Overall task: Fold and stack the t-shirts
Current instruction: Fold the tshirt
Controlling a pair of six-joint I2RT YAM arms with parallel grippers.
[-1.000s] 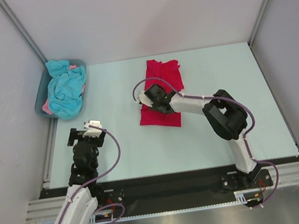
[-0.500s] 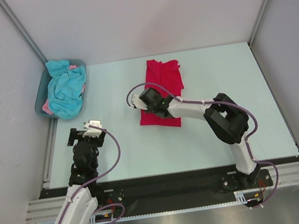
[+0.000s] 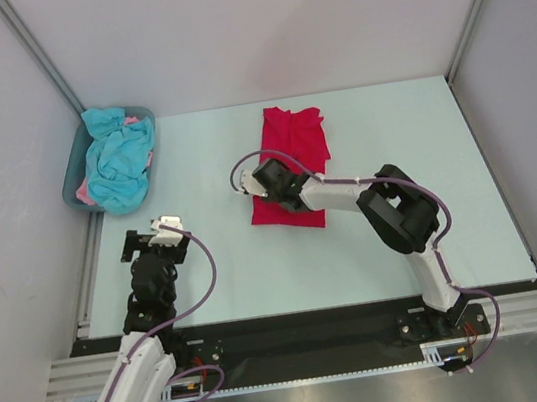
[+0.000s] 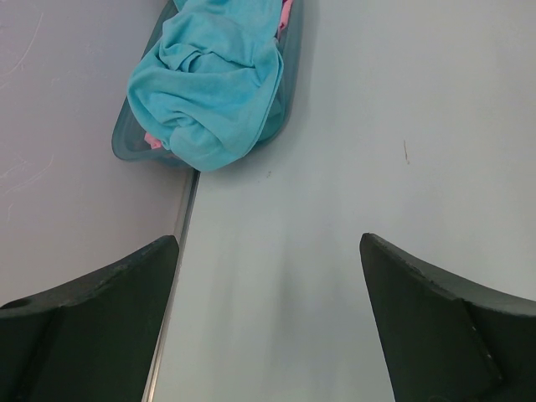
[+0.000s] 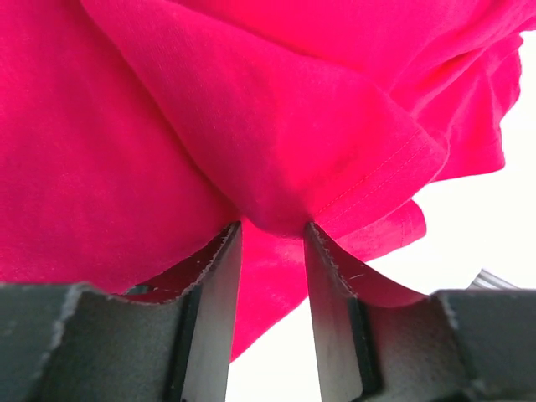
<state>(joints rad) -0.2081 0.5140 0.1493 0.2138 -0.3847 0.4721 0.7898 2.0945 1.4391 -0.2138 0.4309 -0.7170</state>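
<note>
Right gripper (image 5: 272, 230) straddles a fold of the red shirt (image 5: 251, 109), jaws narrowly parted, perhaps pinching it; left gripper (image 4: 268, 243), well apart from it, gapes wide, empty.

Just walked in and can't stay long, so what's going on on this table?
One arm is folding a shirt. The right claw is at the left edge of the red shirt, a fold of it between the jaws; whether it grips is unclear. The left claw hangs open over the table, holding nothing. A blue shirt and pink cloth sit bunched in the tub.
</note>
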